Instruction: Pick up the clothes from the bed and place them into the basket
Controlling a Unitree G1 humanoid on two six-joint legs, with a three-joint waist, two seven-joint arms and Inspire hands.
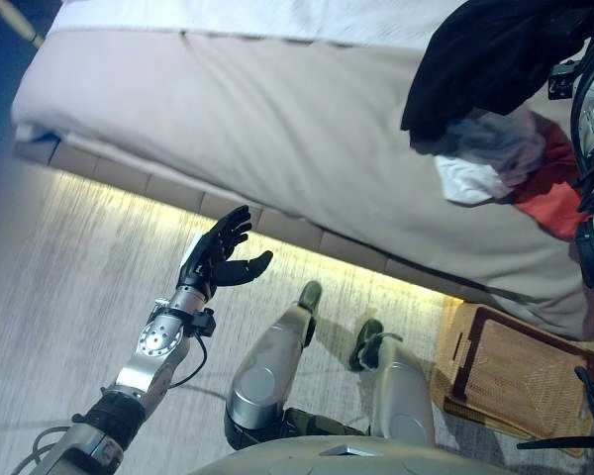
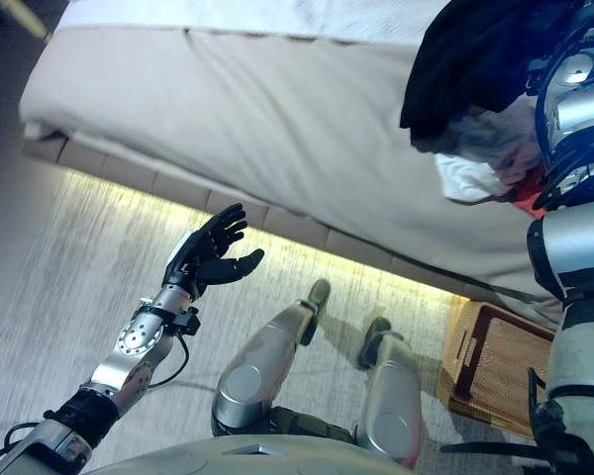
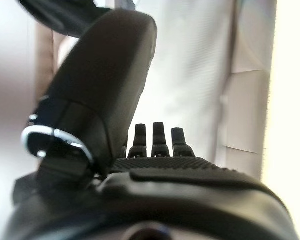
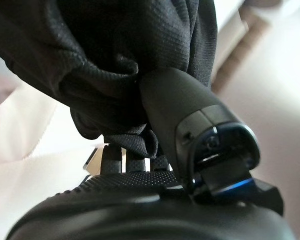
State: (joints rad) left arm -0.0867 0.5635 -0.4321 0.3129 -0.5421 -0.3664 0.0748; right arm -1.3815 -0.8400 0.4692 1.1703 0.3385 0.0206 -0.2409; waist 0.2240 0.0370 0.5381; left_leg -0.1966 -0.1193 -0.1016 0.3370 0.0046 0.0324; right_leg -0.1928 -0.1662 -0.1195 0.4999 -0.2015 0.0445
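A pile of clothes lies on the beige bed (image 1: 277,119) at its right side: a white and grey garment (image 1: 485,158) and a red one (image 1: 554,193). My right hand (image 4: 175,115) is shut on a black garment (image 1: 495,54), pinching the cloth (image 4: 115,60) between thumb and fingers, and holds it lifted over the pile. My left hand (image 1: 218,252) is open and empty, raised above the floor just in front of the bed's edge. The woven brown basket (image 1: 467,346) stands on the floor at the lower right, beside the bed.
The bed's edge runs diagonally across the view with a lit strip beneath it. Grey carpet floor lies to the left. A white sheet (image 1: 257,15) covers the far part of the bed.
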